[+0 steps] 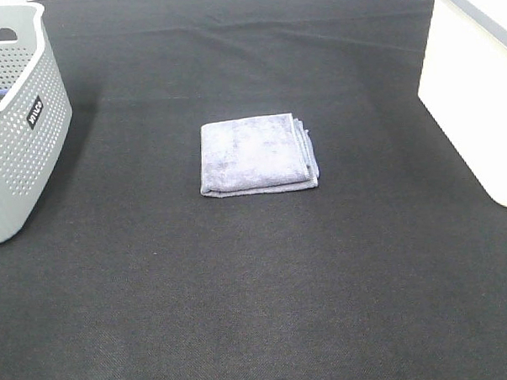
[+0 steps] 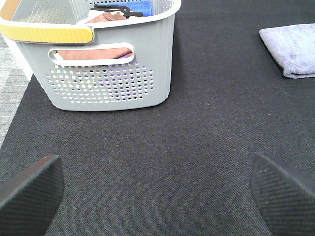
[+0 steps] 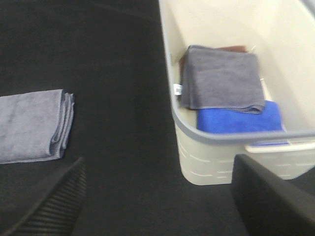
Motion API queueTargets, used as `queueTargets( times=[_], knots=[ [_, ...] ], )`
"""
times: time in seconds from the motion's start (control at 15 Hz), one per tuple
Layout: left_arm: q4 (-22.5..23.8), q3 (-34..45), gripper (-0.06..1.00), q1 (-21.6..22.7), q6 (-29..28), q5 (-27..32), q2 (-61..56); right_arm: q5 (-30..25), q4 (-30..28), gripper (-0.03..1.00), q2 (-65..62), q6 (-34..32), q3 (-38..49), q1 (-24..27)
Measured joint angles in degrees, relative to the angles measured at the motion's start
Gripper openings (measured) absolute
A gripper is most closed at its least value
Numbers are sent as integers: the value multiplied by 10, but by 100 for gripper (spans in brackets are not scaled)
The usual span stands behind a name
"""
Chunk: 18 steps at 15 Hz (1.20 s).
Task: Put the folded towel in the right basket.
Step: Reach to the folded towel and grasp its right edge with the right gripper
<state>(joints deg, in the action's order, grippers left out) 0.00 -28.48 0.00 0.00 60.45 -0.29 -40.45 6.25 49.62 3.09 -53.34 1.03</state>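
A folded grey-lavender towel [image 1: 256, 154] lies flat on the black mat in the middle of the table. It also shows in the left wrist view [image 2: 291, 49] and in the right wrist view [image 3: 32, 125]. The right basket [image 1: 476, 88], cream-white, stands at the right edge; the right wrist view shows its rim [image 3: 170, 93]. My left gripper [image 2: 157, 189] is open and empty above the mat near the left basket. My right gripper [image 3: 157, 196] is open and empty, between the towel and the right basket. Neither arm shows in the exterior view.
A grey perforated basket [image 1: 19, 124] stands at the left edge, holding folded cloths [image 2: 106, 51]. The right basket holds a grey towel [image 3: 221, 78], a blue one [image 3: 241, 120] and a brown one beneath.
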Motion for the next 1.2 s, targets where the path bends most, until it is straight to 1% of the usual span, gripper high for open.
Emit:
queueTargets(
  times=[0.13, 0.33, 0.47, 0.53, 0.6, 0.8, 0.93, 1.0, 1.13, 1.2],
  knots=[
    [0, 0, 97, 0, 0, 0, 0, -52, 41, 77, 125, 22, -101, 0],
    [0, 0, 97, 0, 0, 0, 0, -172, 98, 77, 296, 65, -264, 0],
    [0, 0, 97, 0, 0, 0, 0, -231, 125, 77, 396, 74, -367, 0],
    [0, 0, 97, 0, 0, 0, 0, -245, 129, 77, 450, 74, -431, -11],
    [0, 0, 97, 0, 0, 0, 0, -245, 129, 77, 450, 74, -431, -11],
    [0, 0, 97, 0, 0, 0, 0, -254, 127, 77, 548, 74, -533, -74],
    [0, 0, 97, 0, 0, 0, 0, -276, 127, 77, 614, 74, -590, -114],
    [0, 0, 97, 0, 0, 0, 0, -286, 129, 77, 647, 74, -613, -126],
    [0, 0, 97, 0, 0, 0, 0, -290, 167, 77, 716, 73, -651, -132],
    [0, 0, 97, 0, 0, 0, 0, -292, 199, 77, 759, 72, -668, -132]
  ],
)
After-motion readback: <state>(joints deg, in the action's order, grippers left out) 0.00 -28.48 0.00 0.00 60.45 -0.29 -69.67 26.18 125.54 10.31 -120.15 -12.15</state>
